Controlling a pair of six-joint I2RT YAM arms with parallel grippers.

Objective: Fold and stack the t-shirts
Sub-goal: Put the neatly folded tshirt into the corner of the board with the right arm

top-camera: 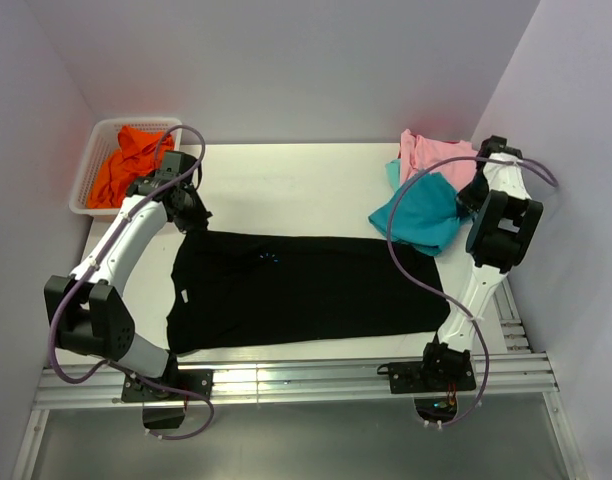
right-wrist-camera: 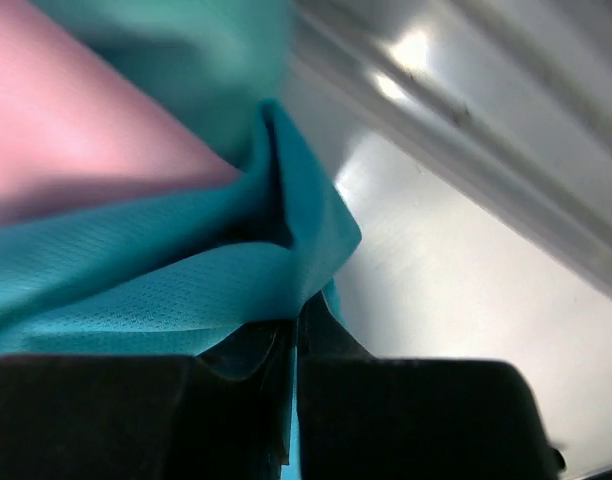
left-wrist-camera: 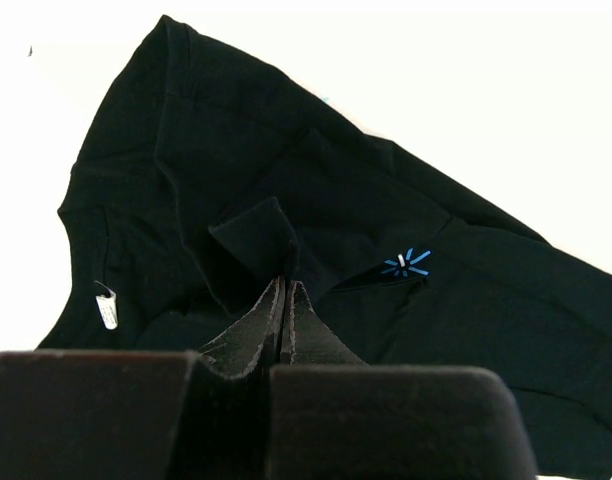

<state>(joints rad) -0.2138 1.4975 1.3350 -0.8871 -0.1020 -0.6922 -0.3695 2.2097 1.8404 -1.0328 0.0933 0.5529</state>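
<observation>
Right wrist, lower centre: my right gripper (right-wrist-camera: pixel 294 338) pinches a thin fold of the teal t-shirt (right-wrist-camera: pixel 166 290), which may slip out. My left gripper (left-wrist-camera: pixel 284 305) is clamped on the black t-shirt (left-wrist-camera: pixel 236 150).

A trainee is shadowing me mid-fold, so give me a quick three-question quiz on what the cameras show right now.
1. True or false: the orange t-shirt lies in the white basket.
2. Which shirt does the right gripper pinch? A pink, B teal, C black.
3. Fill in: the left gripper is shut on the ___ t-shirt.
Key: 1 true. 2 B, the teal t-shirt. 3 black: it grips the black t-shirt.
</observation>
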